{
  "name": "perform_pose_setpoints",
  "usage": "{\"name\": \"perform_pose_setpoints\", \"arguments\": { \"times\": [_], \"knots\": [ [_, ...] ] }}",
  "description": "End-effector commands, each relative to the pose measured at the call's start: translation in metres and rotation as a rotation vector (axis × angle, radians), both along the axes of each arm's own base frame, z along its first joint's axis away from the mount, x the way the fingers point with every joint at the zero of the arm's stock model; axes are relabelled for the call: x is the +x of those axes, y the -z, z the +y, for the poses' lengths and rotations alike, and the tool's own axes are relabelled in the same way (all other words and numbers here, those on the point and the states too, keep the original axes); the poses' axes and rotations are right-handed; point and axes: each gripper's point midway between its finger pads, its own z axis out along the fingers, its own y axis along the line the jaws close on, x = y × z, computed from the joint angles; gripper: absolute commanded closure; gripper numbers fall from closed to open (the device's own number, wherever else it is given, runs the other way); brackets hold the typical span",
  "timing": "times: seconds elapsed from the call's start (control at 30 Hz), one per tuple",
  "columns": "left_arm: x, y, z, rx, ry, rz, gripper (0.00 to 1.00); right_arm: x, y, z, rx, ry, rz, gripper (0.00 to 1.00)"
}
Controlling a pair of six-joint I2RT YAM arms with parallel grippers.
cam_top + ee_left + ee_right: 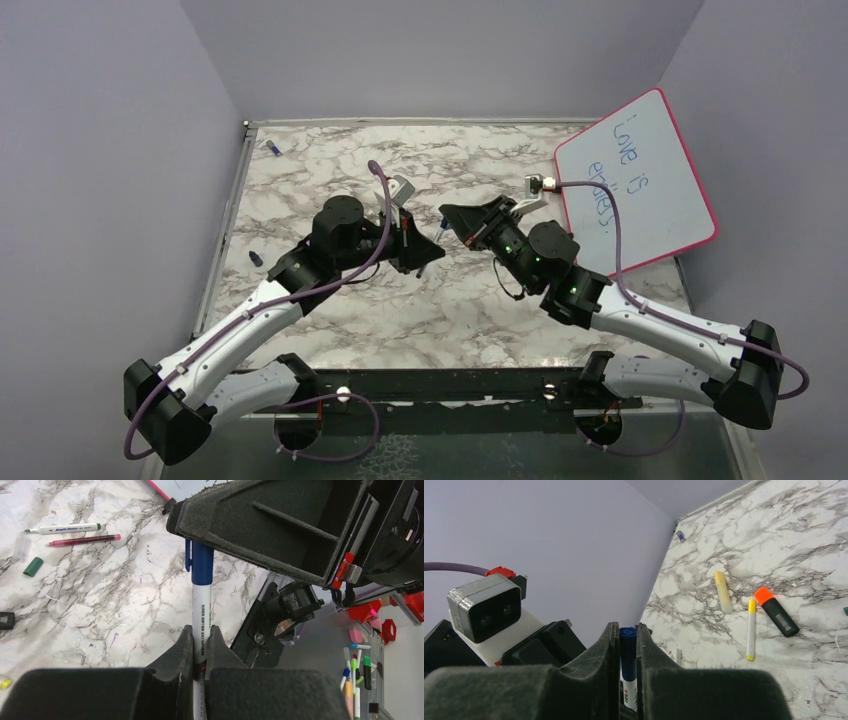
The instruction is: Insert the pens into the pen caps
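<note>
Jaws of the left gripper (201, 636) are clamped on the white pen (201, 607), held above the marble table (100, 610); the right gripper (626, 630) is pinched tight on the blue cap (627, 642), which sits over the pen's tip, seemingly pushed home. A dark red pen (84, 540), a green-ended pen (62, 528) and a green cap (33, 566) lie on the table, well apart from both grippers.

plain lilac walls (420, 50) enclose white grey-veined marble tabletop (420, 320)
</note>
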Motion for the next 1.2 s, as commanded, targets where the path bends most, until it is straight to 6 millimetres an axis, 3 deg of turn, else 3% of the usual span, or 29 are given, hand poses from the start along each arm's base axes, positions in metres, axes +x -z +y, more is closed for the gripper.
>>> {"name": "perform_pose_setpoints", "arguments": {
  "times": [0.0, 0.13, 0.33, 0.4, 0.43, 0.5, 0.53, 0.63, 0.83, 0.93, 1.17],
  "knots": [
    [0.053, -0.103, 0.010, -0.223, -0.201, -0.293, 1.00, -0.072, 0.080, 0.036, -0.204, -0.355, 0.153, 0.99],
    [0.045, -0.065, 0.003, -0.177, -0.139, -0.208, 1.00, -0.060, 0.077, 0.026, -0.229, -0.270, 0.150, 0.99],
    [0.018, 0.029, 0.003, -0.071, -0.058, 0.011, 1.00, -0.044, 0.066, 0.008, -0.258, -0.149, 0.124, 0.99],
    [0.011, 0.052, 0.008, -0.047, -0.068, 0.067, 1.00, -0.040, 0.069, 0.001, -0.284, -0.113, 0.133, 0.95],
    [0.007, 0.063, 0.011, -0.037, -0.071, 0.091, 1.00, -0.039, 0.072, -0.002, -0.296, -0.100, 0.138, 0.84],
    [0.001, 0.080, 0.017, -0.016, -0.081, 0.122, 1.00, -0.037, 0.077, -0.006, -0.306, -0.077, 0.155, 0.48],
    [-0.001, 0.089, 0.021, 0.003, -0.097, 0.140, 1.00, -0.037, 0.079, -0.007, -0.307, -0.072, 0.157, 0.37],
    [0.001, 0.127, 0.045, 0.098, -0.230, 0.212, 1.00, -0.036, 0.083, -0.011, -0.318, -0.055, 0.164, 0.24],
    [0.013, 0.185, 0.106, 0.304, -0.589, 0.336, 1.00, -0.031, 0.086, -0.019, -0.334, -0.008, 0.173, 0.22],
    [0.021, 0.196, 0.127, 0.352, -0.725, 0.348, 0.99, -0.032, 0.090, -0.023, -0.352, 0.001, 0.188, 0.22],
    [0.042, 0.213, 0.154, 0.389, -0.917, 0.348, 0.94, -0.036, 0.105, -0.025, -0.365, -0.006, 0.225, 0.23]
  ]
}}
